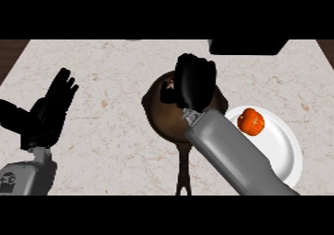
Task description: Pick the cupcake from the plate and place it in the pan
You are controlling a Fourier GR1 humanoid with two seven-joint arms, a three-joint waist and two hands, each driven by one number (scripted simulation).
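R hand (194,81) w/ cupcake (171,84) over pan (158,117)

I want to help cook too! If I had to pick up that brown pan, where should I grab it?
Grab the pan by its long thin handle, coming from the near edge of the counter. The handle sticks straight out towards that edge, away from the round bowl part, and nothing covers it. The right hand hangs over the bowl, so that part is blocked anyway.
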